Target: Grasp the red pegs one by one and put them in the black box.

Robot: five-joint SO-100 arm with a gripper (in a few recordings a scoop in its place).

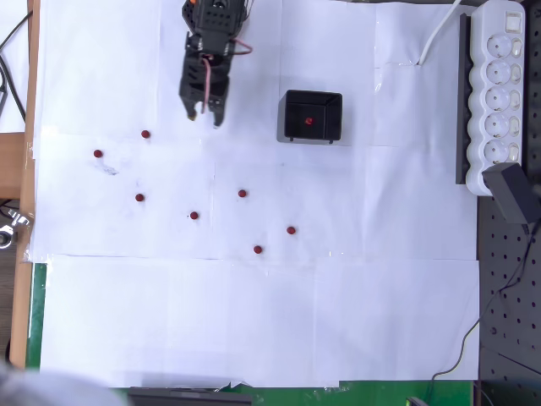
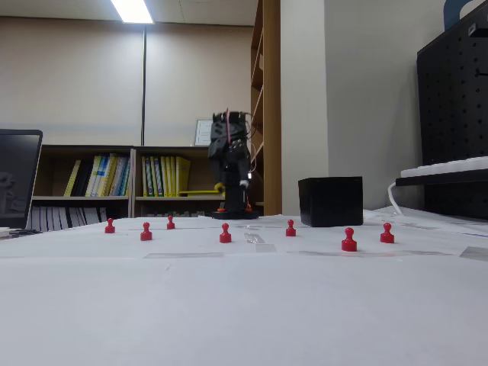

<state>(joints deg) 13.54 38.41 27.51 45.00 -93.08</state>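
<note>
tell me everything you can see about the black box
The black box is small, square and open-topped, with thin walls that look like plastic. It stands upright on the white paper, right of the end effector in the overhead view and apart from it. One red peg lies inside. In the fixed view it appears as a plain dark cube.

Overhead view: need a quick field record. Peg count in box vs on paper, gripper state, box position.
pegs_in_box: one red peg inside the black box
pegs_on_paper: seven, loose, e.g. nearest the gripper, farthest right
gripper: above the paper, left of the box in the overhead view, holding nothing, fingers slightly apart
box_position: upright, open top, on the white paper
other: white power strip at right edge
</note>
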